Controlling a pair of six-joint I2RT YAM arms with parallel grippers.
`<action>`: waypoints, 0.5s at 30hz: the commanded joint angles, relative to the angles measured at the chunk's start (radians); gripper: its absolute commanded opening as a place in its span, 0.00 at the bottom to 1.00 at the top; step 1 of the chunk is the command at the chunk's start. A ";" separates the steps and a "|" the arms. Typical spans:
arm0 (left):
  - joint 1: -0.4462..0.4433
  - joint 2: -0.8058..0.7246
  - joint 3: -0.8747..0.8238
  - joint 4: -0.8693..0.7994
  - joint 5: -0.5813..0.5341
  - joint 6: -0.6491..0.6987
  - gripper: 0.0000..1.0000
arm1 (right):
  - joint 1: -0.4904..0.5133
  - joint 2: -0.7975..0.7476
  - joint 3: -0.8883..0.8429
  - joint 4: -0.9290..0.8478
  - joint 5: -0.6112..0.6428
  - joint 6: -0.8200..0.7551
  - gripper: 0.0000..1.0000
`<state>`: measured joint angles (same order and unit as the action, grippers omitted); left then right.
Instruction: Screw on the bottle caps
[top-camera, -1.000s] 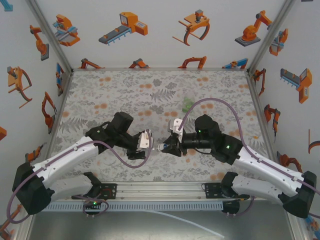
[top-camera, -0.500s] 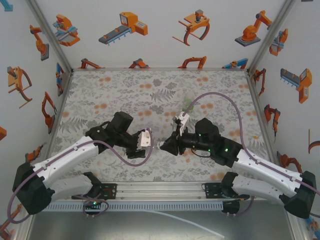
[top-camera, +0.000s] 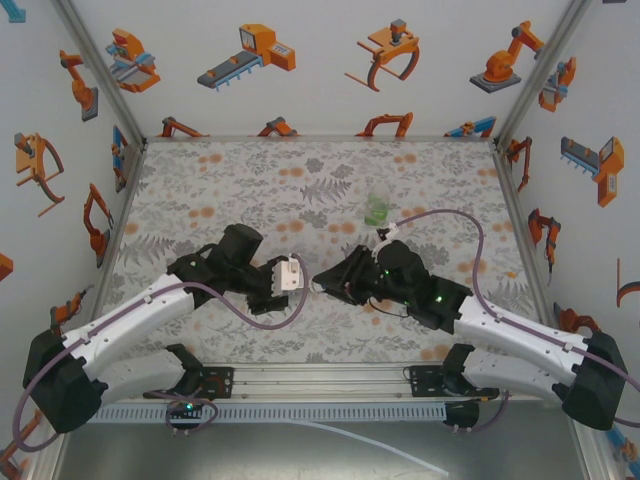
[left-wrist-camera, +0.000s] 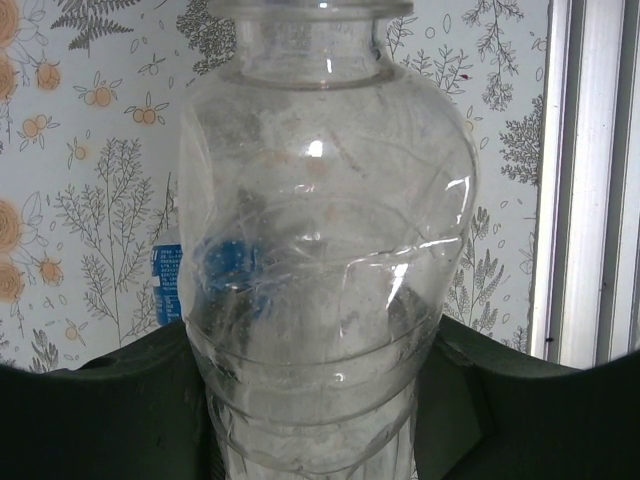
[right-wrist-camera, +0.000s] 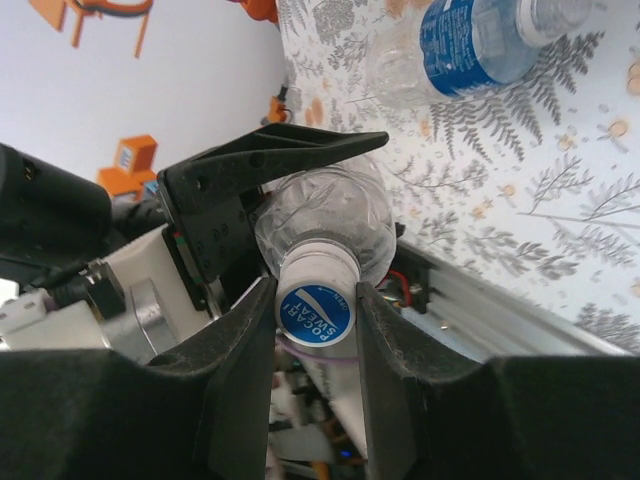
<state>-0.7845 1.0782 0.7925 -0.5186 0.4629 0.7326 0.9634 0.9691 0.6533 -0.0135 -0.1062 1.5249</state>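
Note:
My left gripper (left-wrist-camera: 315, 425) is shut on the plain clear bottle (left-wrist-camera: 320, 240), its dark fingers (left-wrist-camera: 110, 400) pressing both sides of the ribbed body. The bottle is held off the table, its neck pointing at the right arm. On that neck sits a white bottle cap (right-wrist-camera: 316, 298) with a blue printed top, and my right gripper (right-wrist-camera: 316, 312) is shut on it, one pad on each side. In the top view the two grippers, left (top-camera: 298, 281) and right (top-camera: 323, 284), meet at the table's middle front. The left fingers (right-wrist-camera: 270, 160) also show behind the bottle (right-wrist-camera: 325, 215).
A blue-labelled bottle (right-wrist-camera: 470, 40) lies on the patterned table (top-camera: 220, 190) beyond the grippers, and it also shows past the clear bottle (left-wrist-camera: 166, 283). A green-tinted bottle (top-camera: 378, 208) stands at the back right. Aluminium frame rails (left-wrist-camera: 590, 180) border the table.
The right wrist has rolled about the cap while its gripper stays shut on it. Its camera block and purple cable have swung to the right. The left arm has barely moved.

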 joint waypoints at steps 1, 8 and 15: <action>-0.018 -0.037 0.021 0.158 0.117 -0.022 0.00 | 0.013 0.015 -0.013 0.032 -0.005 0.141 0.12; -0.018 -0.025 0.028 0.141 0.100 -0.011 0.00 | 0.012 0.026 0.127 -0.175 0.028 -0.040 0.36; -0.018 -0.007 0.034 0.133 0.112 -0.004 0.00 | 0.012 0.056 0.205 -0.221 0.032 -0.147 0.49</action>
<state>-0.7982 1.0695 0.7986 -0.4206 0.5179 0.7261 0.9703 1.0191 0.8120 -0.1947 -0.0879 1.4509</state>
